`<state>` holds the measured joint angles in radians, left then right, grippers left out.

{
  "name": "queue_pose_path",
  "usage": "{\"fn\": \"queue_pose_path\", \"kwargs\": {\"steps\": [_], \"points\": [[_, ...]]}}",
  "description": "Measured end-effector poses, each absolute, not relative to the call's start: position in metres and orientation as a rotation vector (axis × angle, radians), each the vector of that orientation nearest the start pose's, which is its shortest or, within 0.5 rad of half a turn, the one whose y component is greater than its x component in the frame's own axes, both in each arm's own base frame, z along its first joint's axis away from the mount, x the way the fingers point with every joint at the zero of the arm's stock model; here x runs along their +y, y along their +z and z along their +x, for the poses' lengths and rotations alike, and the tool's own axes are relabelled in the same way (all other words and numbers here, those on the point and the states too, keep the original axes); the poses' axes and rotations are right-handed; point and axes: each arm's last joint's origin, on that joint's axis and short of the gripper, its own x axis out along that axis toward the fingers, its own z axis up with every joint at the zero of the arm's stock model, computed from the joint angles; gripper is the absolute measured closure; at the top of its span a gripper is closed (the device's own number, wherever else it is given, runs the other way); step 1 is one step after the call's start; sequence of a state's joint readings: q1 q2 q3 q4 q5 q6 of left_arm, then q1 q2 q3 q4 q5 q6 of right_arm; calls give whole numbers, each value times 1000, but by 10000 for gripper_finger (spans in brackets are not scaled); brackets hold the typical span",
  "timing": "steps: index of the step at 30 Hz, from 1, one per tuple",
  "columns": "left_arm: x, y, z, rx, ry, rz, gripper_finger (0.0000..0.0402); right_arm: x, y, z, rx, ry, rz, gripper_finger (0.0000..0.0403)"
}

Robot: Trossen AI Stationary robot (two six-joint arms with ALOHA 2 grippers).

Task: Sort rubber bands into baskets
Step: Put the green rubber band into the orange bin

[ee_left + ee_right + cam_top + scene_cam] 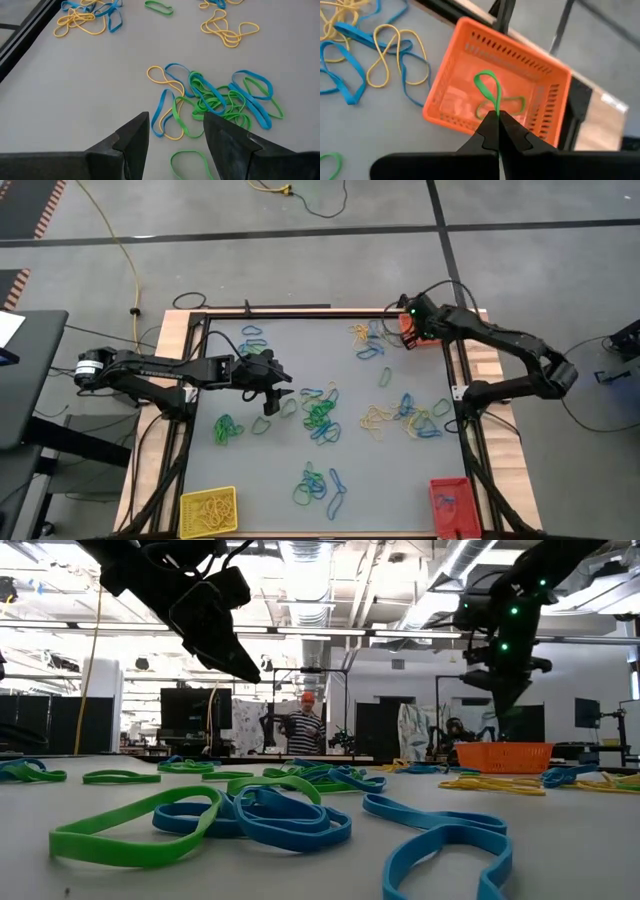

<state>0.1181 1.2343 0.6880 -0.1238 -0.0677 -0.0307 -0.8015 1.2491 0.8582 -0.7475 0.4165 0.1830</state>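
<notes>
Step in hand: drop-off. Thin green rubber band (492,95) clamped in right claw (498,119), hung above orange slotted plastic basket (465,117) at tabletop's far right corner. Release called for next. Left claw (176,131) held apart above mixed band tangle (220,97); descent needed.

- Grey floor (540,205) around the table, crossed by dark lines.
- A yellow cable (118,242) trails over the floor at 11 o'clock of the table.
- Striped hazard tape (45,210) at the far 10 o'clock corner.
- Ceiling ducting (300,565) and strip lights overhead.
- A person (303,727) in a striped top stands at 12 o'clock.
- Dark monitors (190,710) alongside.
</notes>
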Motion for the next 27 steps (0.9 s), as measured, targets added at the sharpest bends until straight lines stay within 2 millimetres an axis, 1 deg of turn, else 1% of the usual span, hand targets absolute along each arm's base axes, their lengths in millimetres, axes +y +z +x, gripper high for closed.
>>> {"fn": "queue_pose_path", "kwargs": {"steps": [3,7,13,16,18,21,24,27], "points": [[31,217,247,668,189,-46,223,-175,226,142,1079,-1204,402,352],[31,217,247,668,189,-46,223,-178,223,137,1082,-1226,420,305],[31,217,247,668,189,-46,223,-179,223,137,1070,-1222,415,227],[31,217,247,668,189,-46,223,-179,224,139,1056,-1210,412,200],[31,217,247,668,189,-46,223,-177,224,142,1059,-1176,403,190],[31,217,247,668,189,-46,223,-171,223,150,1059,-1062,418,188],[31,217,247,668,189,-46,223,-161,222,160,1068,-900,424,194],[31,217,247,668,189,-46,223,-147,221,172,1070,-713,419,200]]}}
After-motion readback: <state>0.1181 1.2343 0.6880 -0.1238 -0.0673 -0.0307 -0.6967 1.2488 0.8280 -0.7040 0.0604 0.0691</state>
